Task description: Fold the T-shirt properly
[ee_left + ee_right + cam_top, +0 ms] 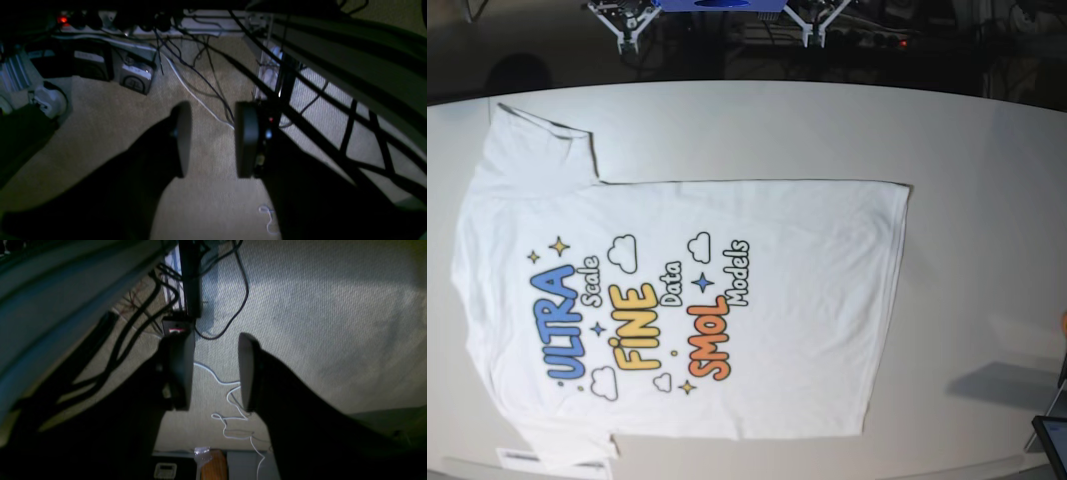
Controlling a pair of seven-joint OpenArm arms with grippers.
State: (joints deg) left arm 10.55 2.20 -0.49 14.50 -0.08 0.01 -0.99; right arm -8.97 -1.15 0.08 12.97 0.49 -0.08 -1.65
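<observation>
Left gripper (213,140) and right gripper (215,371) both hang parted and empty over carpet beside the table (967,130), while the T-shirt (757,300) lies flat, print up, wholly unfolded — every fold remains.

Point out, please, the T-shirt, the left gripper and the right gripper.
T-shirt (807,300): base view, plain white lower body.
left gripper (213,140): left wrist view, gap between open fingertips.
right gripper (216,371): right wrist view, gap between open fingertips.
</observation>
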